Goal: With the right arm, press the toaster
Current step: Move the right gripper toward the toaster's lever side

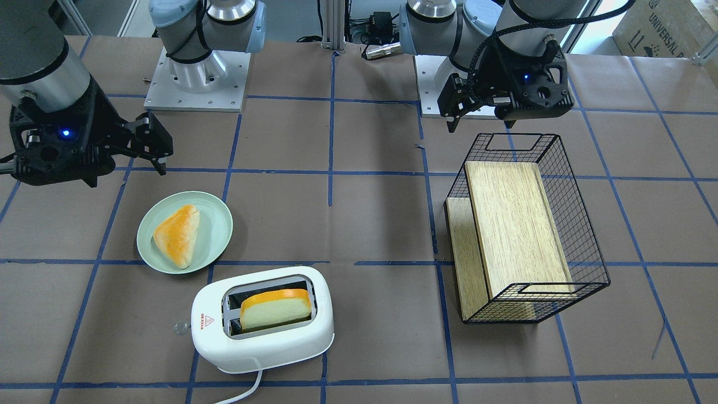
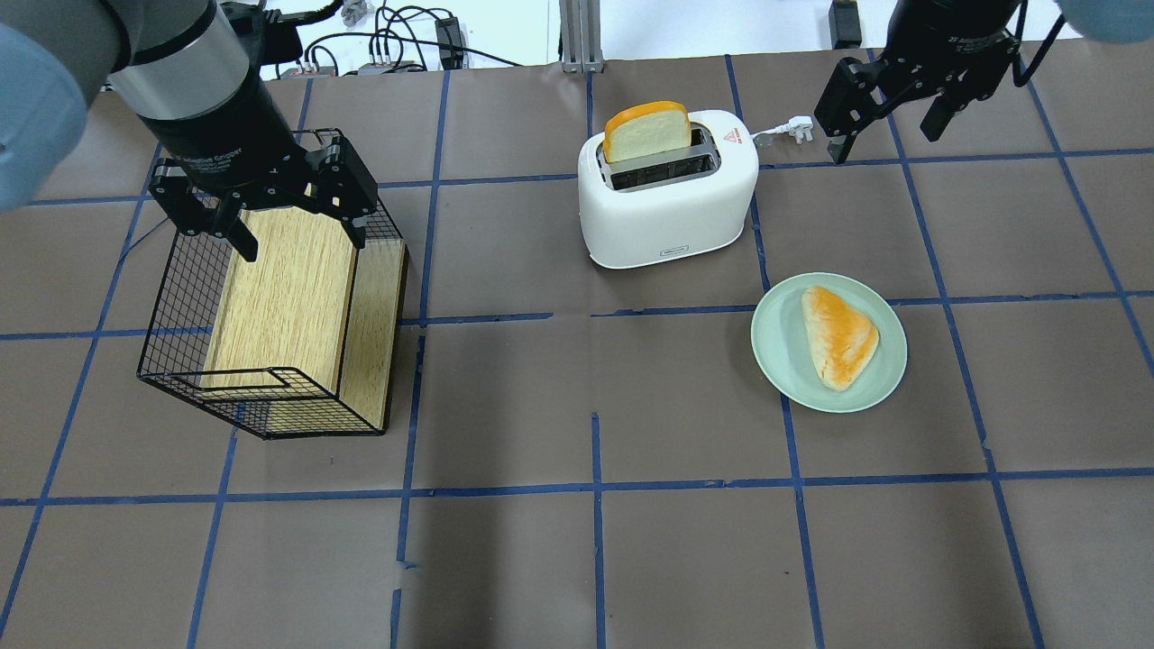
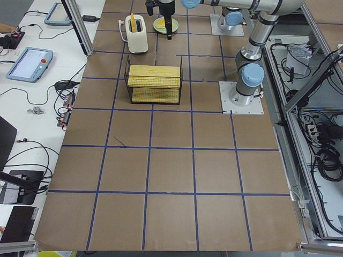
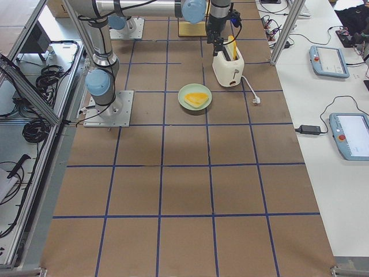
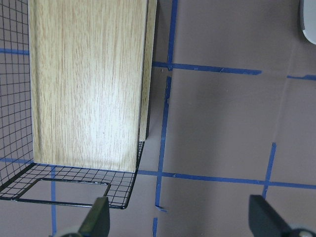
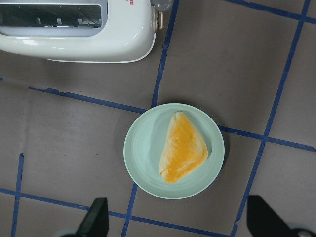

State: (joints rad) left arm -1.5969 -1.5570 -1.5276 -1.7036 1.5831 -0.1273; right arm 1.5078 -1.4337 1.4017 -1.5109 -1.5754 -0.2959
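1 toaster (image 1: 269, 342), 1 plate (image 1: 217, 223), 1 wire bskt (image 1: 584, 247)

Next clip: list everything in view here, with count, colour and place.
toaster: 1, white, on the table
bread slice: 1, pale with orange crust, standing in a toaster slot
plate: 1, pale green, beside the toaster
pastry: 1, golden-orange, on the plate
wire basket: 1, black, on the table
wooden inserts: 2, light, inside the basket
left hand: 1, black, open, above the basket
right hand: 1, black, open, raised near the plate
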